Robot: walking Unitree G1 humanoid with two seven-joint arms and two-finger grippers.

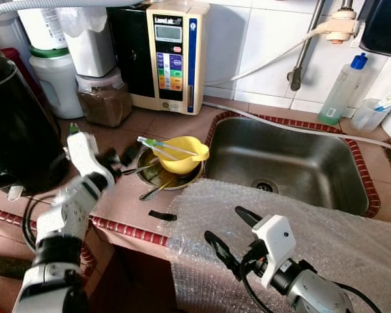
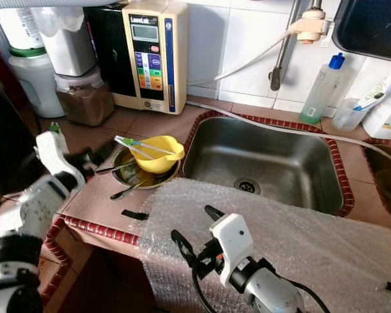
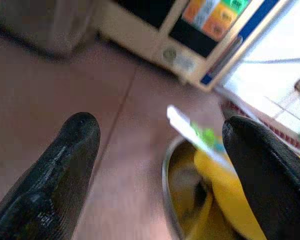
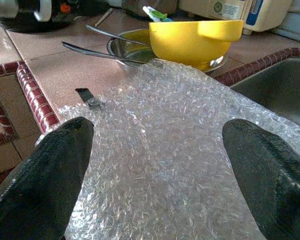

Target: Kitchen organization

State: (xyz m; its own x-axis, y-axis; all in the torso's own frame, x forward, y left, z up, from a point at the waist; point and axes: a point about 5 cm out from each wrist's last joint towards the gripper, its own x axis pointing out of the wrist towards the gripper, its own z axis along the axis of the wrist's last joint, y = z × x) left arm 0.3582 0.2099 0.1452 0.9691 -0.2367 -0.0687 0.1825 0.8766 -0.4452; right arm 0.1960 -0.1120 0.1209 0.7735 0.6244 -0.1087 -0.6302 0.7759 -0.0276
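A yellow bowl (image 1: 179, 156) sits inside a steel bowl (image 1: 158, 177) on the tiled counter, left of the sink (image 1: 280, 156). A green-and-white toothbrush (image 1: 163, 145) lies across the yellow bowl, and spoons (image 1: 155, 190) stick out of the steel one. My left gripper (image 1: 120, 156) hovers open just left of the steel bowl, nothing between its fingers (image 3: 75, 150). A bubble wrap sheet (image 1: 293, 208) drapes over the counter's front edge. My right gripper (image 1: 223, 223) is open above that sheet (image 4: 155, 150), pointing toward the bowls.
A water ionizer (image 1: 173, 55), a jar with brown contents (image 1: 104, 98) and white containers line the back wall. A black kettle (image 1: 19, 130) stands at far left. A small black piece (image 1: 161, 215) lies near the counter edge. A blue-capped bottle (image 1: 342, 91) stands behind the sink.
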